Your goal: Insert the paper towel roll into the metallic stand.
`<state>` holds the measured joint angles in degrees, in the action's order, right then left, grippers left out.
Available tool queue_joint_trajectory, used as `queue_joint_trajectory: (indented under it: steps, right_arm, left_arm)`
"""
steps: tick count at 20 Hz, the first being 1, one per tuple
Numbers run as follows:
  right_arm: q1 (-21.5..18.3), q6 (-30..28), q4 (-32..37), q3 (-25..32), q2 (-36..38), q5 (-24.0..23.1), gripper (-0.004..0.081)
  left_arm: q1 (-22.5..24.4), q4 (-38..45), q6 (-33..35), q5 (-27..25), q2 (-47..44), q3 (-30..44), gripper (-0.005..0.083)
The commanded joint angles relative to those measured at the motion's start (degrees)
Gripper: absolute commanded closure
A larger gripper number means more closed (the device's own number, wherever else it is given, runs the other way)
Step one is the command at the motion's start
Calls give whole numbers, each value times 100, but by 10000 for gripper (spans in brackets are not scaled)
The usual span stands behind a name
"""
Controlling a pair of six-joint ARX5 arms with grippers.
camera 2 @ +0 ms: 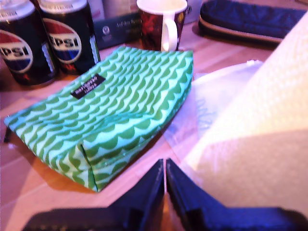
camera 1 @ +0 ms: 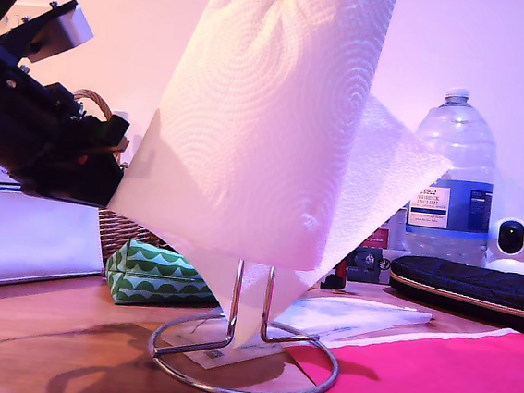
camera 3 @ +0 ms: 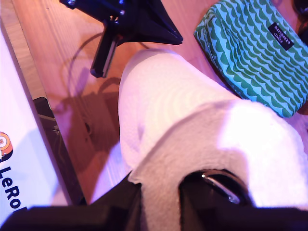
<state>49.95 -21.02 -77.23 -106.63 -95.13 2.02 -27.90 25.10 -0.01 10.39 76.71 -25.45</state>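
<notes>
Now | step: lowering paper towel roll (camera 1: 269, 123) over metallic stand (camera 1: 246, 344) | second gripper (camera 3: 159, 197) clamped on roll's rim | first gripper (camera 2: 165, 185) pressed together, empty | next: seat core on base.

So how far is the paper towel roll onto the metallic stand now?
Done: my second gripper has the paper towel roll lifted over the metallic stand. In hand: sliding it down the rods; a loose sheet hangs at the upright rods. Left: lowering it fully. My first gripper is shut, empty.
</notes>
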Motion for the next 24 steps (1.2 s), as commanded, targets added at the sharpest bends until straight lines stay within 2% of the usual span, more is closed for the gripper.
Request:
queue_joint_trajectory:
  steps: [1, 4, 10, 13, 20, 22, 24]
  right_arm:
    - [103, 122, -35, 74, 7, 39, 709]
    - [208, 175, -57, 74, 17, 39, 598]
    - [291, 173, -57, 50, 125, -85, 580]
    - [291, 175, -57, -192, 129, -278, 540]
    - [291, 225, -66, -697, 136, -271, 546]
    - [286, 269, -63, -785, 136, -273, 631]
    - [212, 308, -44, -796, 140, -282, 786]
  left_arm:
    - [15, 9, 11, 9, 0, 79, 797]
    - [15, 17, 50, 7, 0, 79, 797]
    - [15, 17, 52, 7, 0, 79, 797]
    - [15, 0, 50, 9, 0, 79, 797]
    - [15, -87, 50, 9, 0, 79, 797]
    - [15, -79, 50, 9, 0, 79, 797]
    - [15, -20, 50, 9, -2, 79, 797]
